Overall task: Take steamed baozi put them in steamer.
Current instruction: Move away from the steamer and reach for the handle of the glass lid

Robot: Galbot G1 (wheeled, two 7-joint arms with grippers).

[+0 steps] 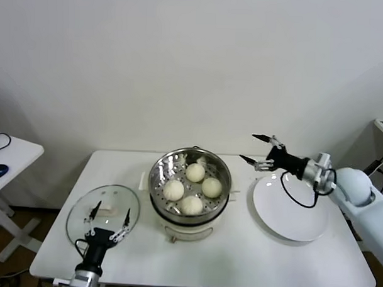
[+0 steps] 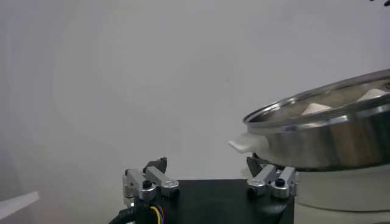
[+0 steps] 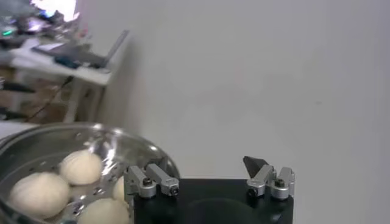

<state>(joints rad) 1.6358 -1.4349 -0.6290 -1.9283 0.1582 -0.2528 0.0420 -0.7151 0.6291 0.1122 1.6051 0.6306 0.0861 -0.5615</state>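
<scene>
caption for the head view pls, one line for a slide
Four baozi sit in the steamer; the open right gripper hovers beside it.

The robot's left arm is rising from the six o'clock edge of the head view, its black left gripper [image 1: 111, 220] pointing toward twelve o'clock with both slim black-tipped fingers spread wide apart. The white right arm is reaching in from four o'clock, its black wrist stretching toward nine o'clock. The black right gripper [image 1: 255, 147] is hanging in the air with fingers splayed and holding nothing.
</scene>
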